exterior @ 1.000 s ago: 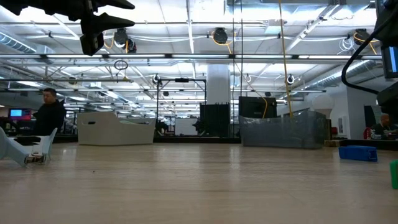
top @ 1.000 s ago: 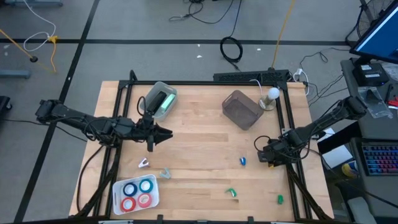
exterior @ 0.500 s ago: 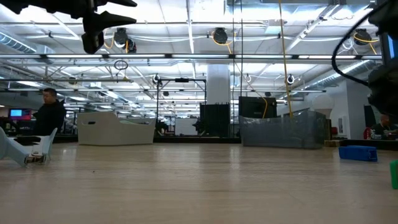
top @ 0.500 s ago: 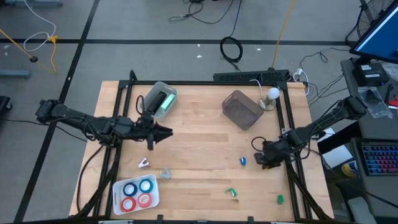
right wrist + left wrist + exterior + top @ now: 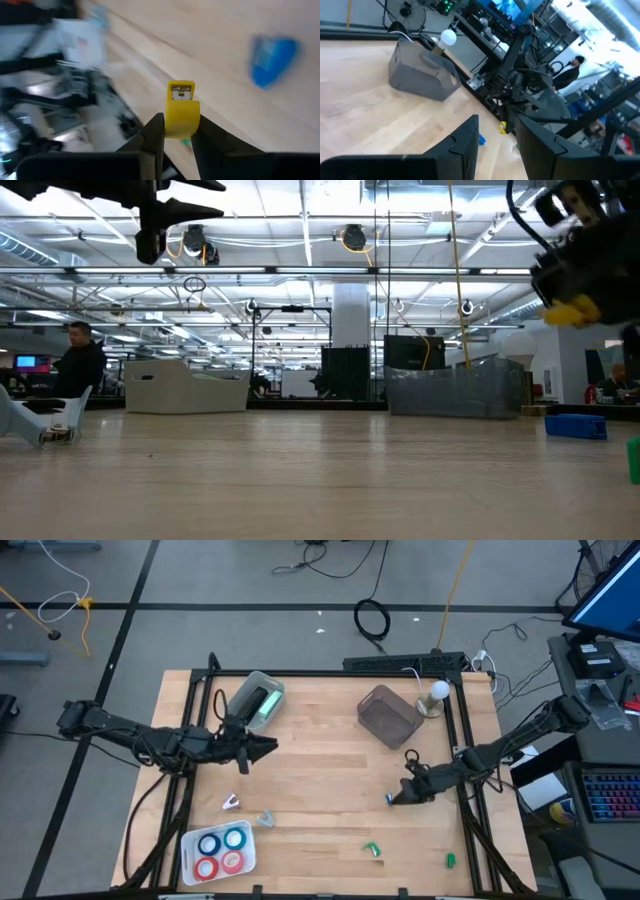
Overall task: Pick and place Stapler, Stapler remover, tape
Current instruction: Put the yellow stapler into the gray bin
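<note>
My right gripper (image 5: 400,797) hangs above the table near its right edge, shut on a small yellow stapler (image 5: 181,112), which also shows in the low view (image 5: 571,311). A small blue piece (image 5: 272,57) lies on the wood just below and beyond it. My left gripper (image 5: 266,747) hovers open over the table's left half, pointing level toward the right, with nothing between its fingers (image 5: 465,145). Blue and red tape rolls (image 5: 221,850) lie flat in a white tray (image 5: 189,841) at the near left corner. My right gripper pinches the yellow stapler's rear part (image 5: 180,126) between its two fingers. The stapler's front end (image 5: 181,91) sticks out beyond the fingertips. The fingers slant downward toward the table's left. The stapler is lifted clear of the table.
A clear bin holding a green thing (image 5: 258,702) stands far left, and a grey bin (image 5: 388,716) far right beside a white bulb (image 5: 438,691). Small pieces lie on the wood: white (image 5: 231,803), clear (image 5: 266,819), green (image 5: 372,850) and green (image 5: 450,860).
My right gripper has risen and tipped up from pointing down to slanting, swinging toward the table's left until it is over the blue piece. The yellow stapler has come up with it, clear of the table.
</note>
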### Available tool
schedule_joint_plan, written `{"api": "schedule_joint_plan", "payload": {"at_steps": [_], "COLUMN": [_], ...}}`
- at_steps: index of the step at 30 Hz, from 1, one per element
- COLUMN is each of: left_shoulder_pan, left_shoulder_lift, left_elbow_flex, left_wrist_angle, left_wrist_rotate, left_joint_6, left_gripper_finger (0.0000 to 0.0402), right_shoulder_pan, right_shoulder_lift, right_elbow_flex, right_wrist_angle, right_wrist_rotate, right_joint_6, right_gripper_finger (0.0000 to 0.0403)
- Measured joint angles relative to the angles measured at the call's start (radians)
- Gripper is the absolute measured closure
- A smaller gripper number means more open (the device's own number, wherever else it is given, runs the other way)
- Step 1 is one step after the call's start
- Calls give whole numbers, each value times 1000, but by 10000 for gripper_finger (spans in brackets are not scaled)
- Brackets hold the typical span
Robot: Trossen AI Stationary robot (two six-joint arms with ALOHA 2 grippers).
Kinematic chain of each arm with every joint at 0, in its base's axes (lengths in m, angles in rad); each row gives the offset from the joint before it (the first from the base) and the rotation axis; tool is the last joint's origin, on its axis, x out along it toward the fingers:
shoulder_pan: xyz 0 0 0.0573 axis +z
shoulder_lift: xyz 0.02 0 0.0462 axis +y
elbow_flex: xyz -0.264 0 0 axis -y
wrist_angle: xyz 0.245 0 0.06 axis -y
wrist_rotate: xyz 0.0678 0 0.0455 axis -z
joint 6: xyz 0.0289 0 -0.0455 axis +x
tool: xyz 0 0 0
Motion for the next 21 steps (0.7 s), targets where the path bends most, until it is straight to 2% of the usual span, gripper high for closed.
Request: {"api": "schedule_joint_plan", "payload": {"at_steps": [3, 7, 11, 16, 21], "left_shoulder_pan": [14, 38, 60, 93, 120], "left_shoulder_lift": [6, 49, 138, 257, 355], "left_elbow_flex": [0, 0, 0, 0, 44], "left_wrist_angle": [3, 75, 234, 422, 463], "left_wrist_rotate": [8, 92, 180, 257, 356], "left_joint_6": [-34, -48, -48, -60, -94], "left_gripper_finger": [273, 273, 273, 273, 273], "right_shoulder_pan": [-31, -91, -165, -238, -281], "right_shoulder_lift": [0, 0, 18, 103, 227], "right_elbow_flex": [2, 30, 86, 178, 287], "right_wrist_angle": [99, 134, 136, 137, 142], "right_wrist_rotate": [65, 116, 117, 94, 34], "right_joint_6": [-77, -210, -353, -520, -679], "right_gripper_finger": [336, 335, 336, 335, 335]}}
